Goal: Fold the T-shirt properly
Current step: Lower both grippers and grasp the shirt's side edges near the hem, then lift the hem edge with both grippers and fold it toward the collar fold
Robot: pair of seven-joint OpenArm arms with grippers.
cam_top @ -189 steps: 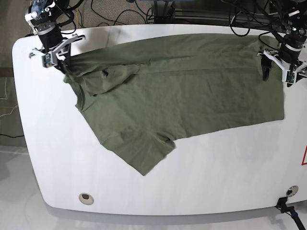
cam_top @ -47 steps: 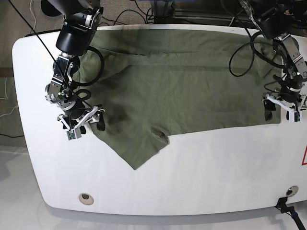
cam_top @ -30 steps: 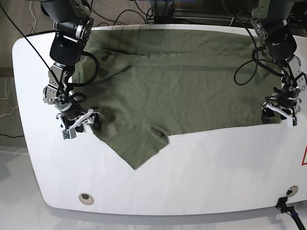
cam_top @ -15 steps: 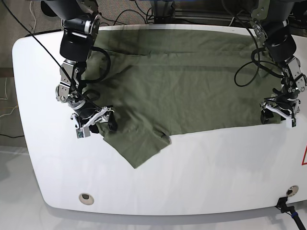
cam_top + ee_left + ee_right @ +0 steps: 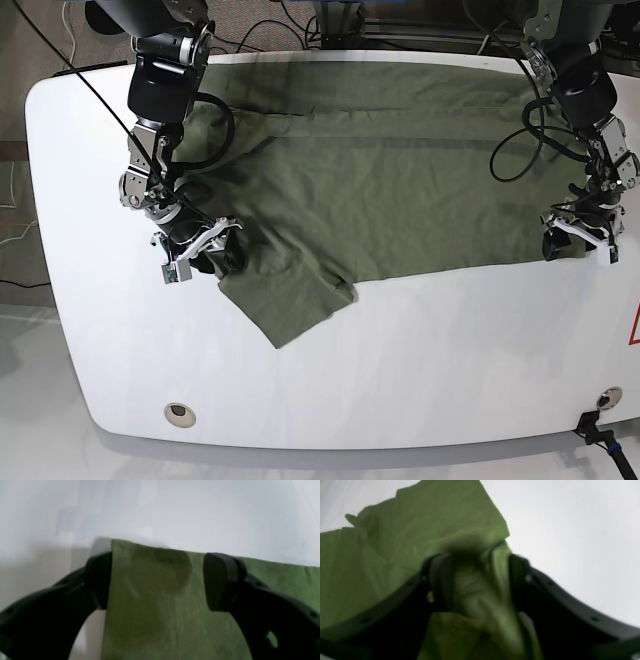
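The olive-green T-shirt (image 5: 380, 180) lies spread across the white table, one sleeve pointing toward the front edge. At the shirt's left edge in the base view, my right gripper (image 5: 205, 260) is down on the cloth. In the right wrist view my right gripper (image 5: 480, 580) has its fingers partly closed with a bunched ridge of the T-shirt (image 5: 395, 555) between them, touching both. My left gripper (image 5: 577, 247) sits at the shirt's right front corner. In the left wrist view my left gripper (image 5: 157, 580) is open, straddling the flat corner of the T-shirt (image 5: 155, 610).
The white table (image 5: 450, 370) has bare surface in front of the shirt. A round grommet (image 5: 179, 411) sits near the front left. A black clamp (image 5: 600, 430) is at the front right corner. Cables (image 5: 260, 25) run behind the table.
My right gripper slid right along the shirt's left edge and widened its jaws, bunching the cloth and pushing the sleeve inward. My left gripper has come down, open, at the right corner.
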